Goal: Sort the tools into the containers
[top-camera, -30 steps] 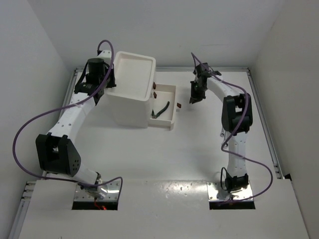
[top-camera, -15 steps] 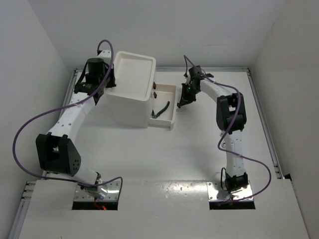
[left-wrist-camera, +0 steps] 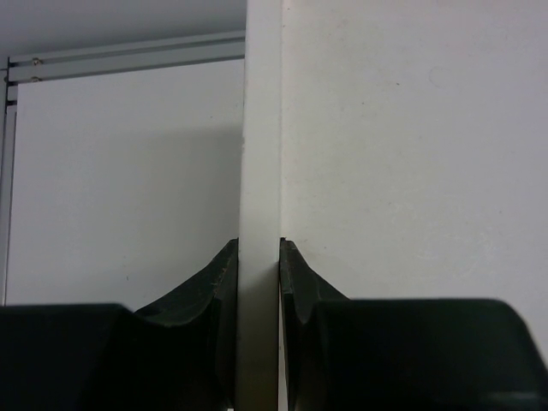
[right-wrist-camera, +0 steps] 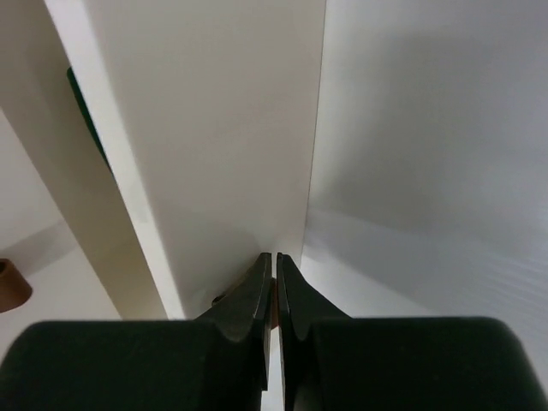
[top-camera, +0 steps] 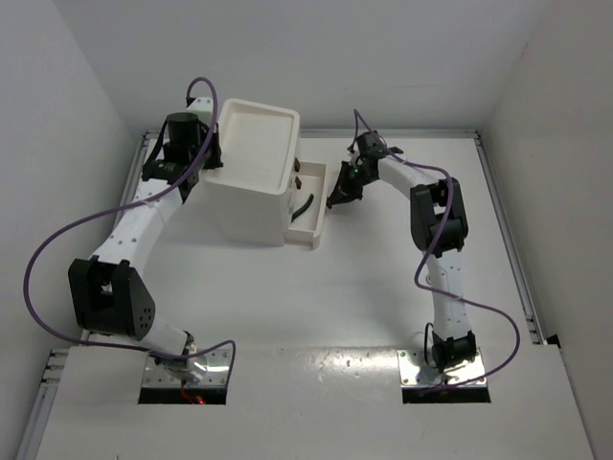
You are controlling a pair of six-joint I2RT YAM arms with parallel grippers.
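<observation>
Pliers (top-camera: pixel 304 209) lie inside partly open drawer (top-camera: pixel 310 237).

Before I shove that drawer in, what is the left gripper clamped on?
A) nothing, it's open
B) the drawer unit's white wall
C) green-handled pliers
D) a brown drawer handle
B: in the wrist view the left gripper is pinched shut on the white wall edge of the drawer unit.
</observation>
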